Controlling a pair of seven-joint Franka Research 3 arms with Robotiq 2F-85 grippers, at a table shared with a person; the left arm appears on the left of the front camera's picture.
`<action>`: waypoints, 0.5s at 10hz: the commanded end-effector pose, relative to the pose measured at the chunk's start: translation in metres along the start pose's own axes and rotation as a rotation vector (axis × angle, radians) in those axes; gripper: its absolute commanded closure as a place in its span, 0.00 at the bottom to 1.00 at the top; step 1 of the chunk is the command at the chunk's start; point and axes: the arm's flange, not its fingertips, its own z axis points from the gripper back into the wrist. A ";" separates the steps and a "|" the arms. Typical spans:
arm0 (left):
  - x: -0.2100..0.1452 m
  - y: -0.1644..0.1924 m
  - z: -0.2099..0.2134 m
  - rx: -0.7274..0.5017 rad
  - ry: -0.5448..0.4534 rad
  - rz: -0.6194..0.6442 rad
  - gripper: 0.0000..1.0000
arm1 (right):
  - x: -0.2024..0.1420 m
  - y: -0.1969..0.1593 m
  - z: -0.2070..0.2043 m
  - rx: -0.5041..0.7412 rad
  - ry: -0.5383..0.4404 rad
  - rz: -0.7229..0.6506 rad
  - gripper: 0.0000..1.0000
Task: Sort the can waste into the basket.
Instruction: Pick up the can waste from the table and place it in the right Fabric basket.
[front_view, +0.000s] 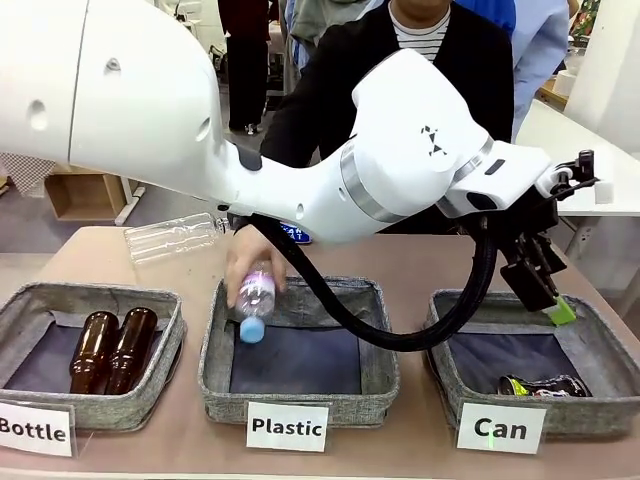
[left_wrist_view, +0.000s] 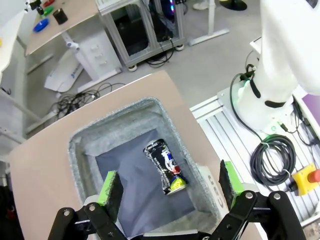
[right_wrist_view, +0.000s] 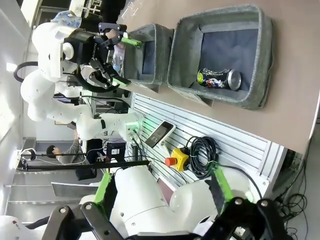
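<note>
Front view: the left gripper (front_view: 548, 300) hangs at the right of the frame, directly above the basket (front_view: 590, 418) carded "Can", so that anything let go falls inside. The dark can (front_view: 545, 386) lies in that basket's near right corner. At centre, a person's hand (front_view: 250, 268) holds a clear bottle (front_view: 254, 300) over the middle basket (front_view: 300, 398), carded "Plastic". Left wrist view: the gripper's fingers stand spread and empty, one on either side of the can, which rests on the basket floor at centre frame. Right wrist view: the right gripper (right_wrist_view: 162, 192), at the bottom edge, is spread and holds nothing. It sits off the table, well apart from the can at upper right, probably to leave the left arm room.
</note>
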 end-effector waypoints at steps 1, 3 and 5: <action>0.003 -0.004 0.001 -0.005 0.014 0.016 0.00 | 0.001 -0.003 -0.003 -0.024 0.008 0.017 0.00; 0.001 -0.003 0.002 -0.008 0.013 0.020 0.00 | 0.001 -0.003 -0.002 -0.028 -0.006 0.012 0.00; 0.001 -0.005 0.004 -0.005 0.006 0.021 0.00 | 0.003 -0.002 -0.005 -0.031 0.003 0.013 0.00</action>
